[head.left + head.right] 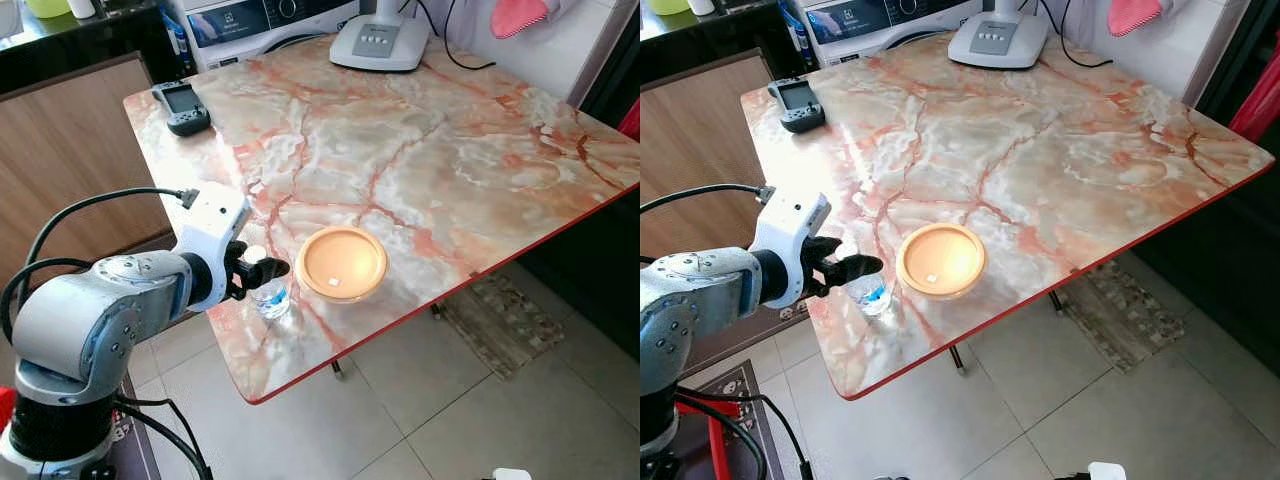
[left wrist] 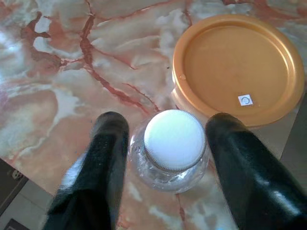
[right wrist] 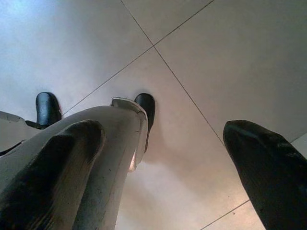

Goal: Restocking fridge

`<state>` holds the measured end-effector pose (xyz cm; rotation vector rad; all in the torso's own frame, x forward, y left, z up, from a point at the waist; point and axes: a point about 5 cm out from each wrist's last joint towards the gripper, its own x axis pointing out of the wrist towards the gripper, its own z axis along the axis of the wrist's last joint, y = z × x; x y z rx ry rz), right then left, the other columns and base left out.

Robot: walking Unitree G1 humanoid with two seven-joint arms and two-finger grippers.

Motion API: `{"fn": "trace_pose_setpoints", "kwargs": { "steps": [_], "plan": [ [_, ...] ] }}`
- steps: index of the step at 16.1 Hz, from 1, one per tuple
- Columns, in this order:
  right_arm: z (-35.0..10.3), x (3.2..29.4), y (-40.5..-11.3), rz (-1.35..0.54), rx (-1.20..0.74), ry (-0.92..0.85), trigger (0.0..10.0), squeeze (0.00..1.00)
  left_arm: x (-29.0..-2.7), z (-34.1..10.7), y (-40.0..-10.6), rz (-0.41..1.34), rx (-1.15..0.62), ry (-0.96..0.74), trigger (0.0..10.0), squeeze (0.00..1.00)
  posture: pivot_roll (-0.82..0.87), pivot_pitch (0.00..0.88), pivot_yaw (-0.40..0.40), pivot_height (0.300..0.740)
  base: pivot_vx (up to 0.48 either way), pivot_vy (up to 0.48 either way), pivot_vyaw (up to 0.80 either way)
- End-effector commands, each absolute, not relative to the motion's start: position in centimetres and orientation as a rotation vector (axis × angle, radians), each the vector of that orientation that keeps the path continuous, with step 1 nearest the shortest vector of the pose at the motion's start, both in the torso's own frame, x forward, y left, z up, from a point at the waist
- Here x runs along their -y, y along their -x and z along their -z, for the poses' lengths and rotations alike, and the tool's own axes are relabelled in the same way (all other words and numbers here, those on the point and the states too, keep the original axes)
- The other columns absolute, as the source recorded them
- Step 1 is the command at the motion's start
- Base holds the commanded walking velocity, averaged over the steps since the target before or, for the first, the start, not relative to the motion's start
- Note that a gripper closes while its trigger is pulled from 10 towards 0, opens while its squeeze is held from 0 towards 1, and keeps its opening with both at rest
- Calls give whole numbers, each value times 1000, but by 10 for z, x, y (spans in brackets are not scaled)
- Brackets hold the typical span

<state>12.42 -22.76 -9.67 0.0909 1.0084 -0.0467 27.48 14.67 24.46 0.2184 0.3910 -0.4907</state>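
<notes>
From my station I see the left gripper (image 2: 165,158) at the near left corner of the marble worktop (image 1: 440,150), its two black fingers (image 2: 103,163) spread apart on either side of a small clear water bottle (image 2: 169,151) with a white cap; whether they touch it I cannot tell. The bottle stands upright near the worktop's near edge, just beside an orange dish (image 1: 341,263) to its right. Farther back sit a dark handheld device (image 1: 181,106) on the left and a white appliance base (image 1: 380,42). The right gripper (image 3: 163,167) hangs over the tiled floor (image 3: 201,57), fingers apart and empty.
</notes>
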Motion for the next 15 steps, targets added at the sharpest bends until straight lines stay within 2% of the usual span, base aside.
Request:
{"fn": "trace_pose_setpoints", "kwargs": {
  "steps": [1,15],
  "plan": [
    [102,225,-110,45,-1058,-101,10000,0,-150,-243,-274,470,-392,-222,0,0,198,170,28,740,0,0,0],
    [102,224,-110,43,-1060,-101,10000,0,-158,-247,-277,415,-374,-231,0,0,201,170,28,740,0,0,0]
  ]
}}
